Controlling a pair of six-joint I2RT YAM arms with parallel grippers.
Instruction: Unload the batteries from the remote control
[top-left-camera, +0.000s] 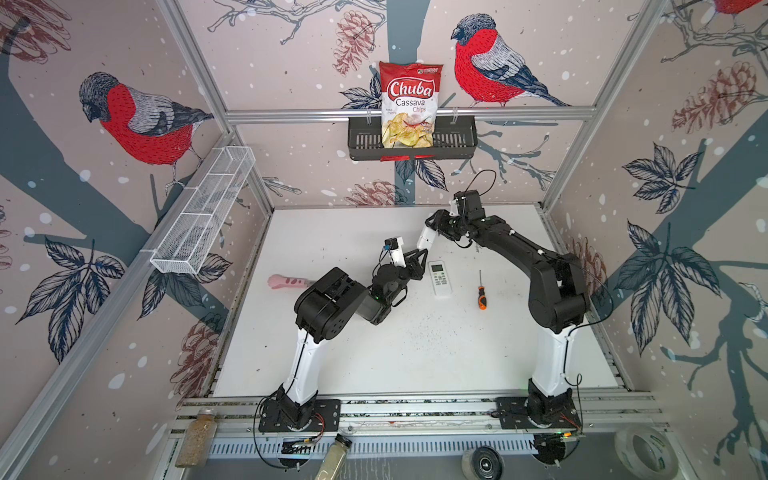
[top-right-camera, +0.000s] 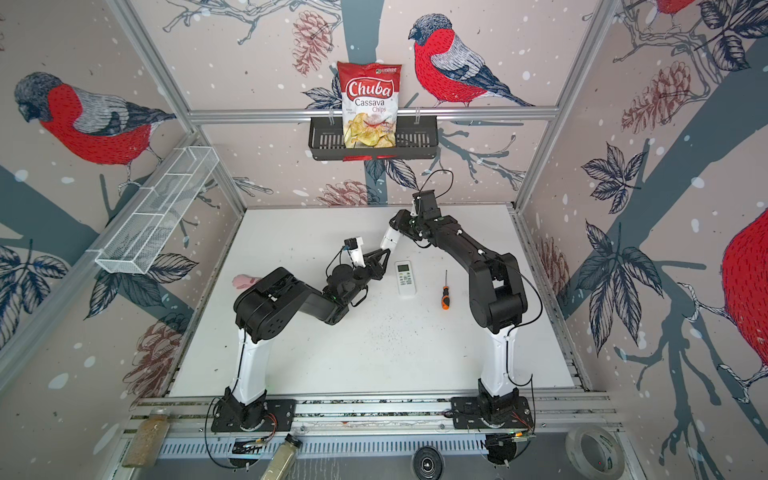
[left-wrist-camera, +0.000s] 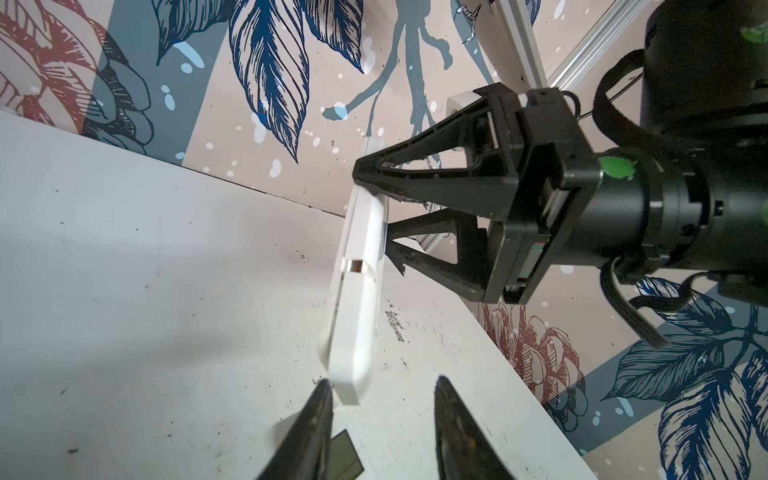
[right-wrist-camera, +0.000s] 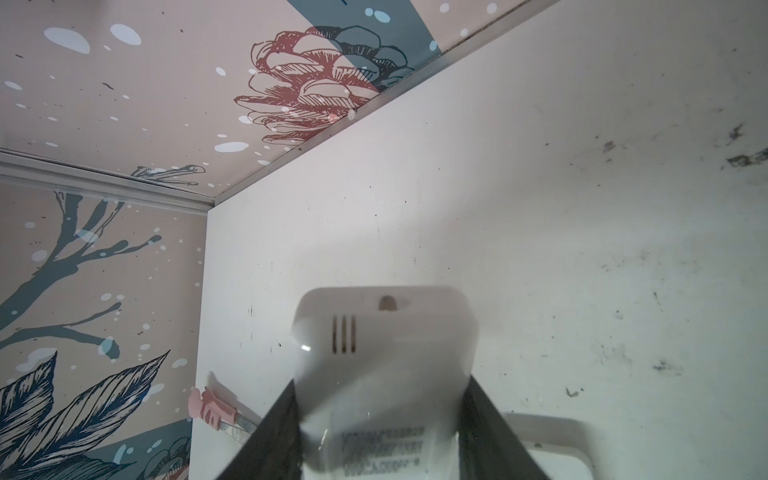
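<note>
Filling the floor of a bird-papered enclosure, the scuffed white tabletop (top-left-camera: 374, 353) lies mostly bare across its near half; aluminium rails (top-left-camera: 415, 409) edge the near side. Over the far half the right gripper (left-wrist-camera: 374, 210) clamps a white remote (left-wrist-camera: 357, 324) aloft, tilted. The left gripper (left-wrist-camera: 382, 382) holds its jaws apart at that remote's lower end, gripping nothing. A second remote (top-left-camera: 439, 278) lies flat just nearer, an orange-handled screwdriver (top-left-camera: 481, 291) to its right. Whether batteries sit inside either remote cannot be told.
</note>
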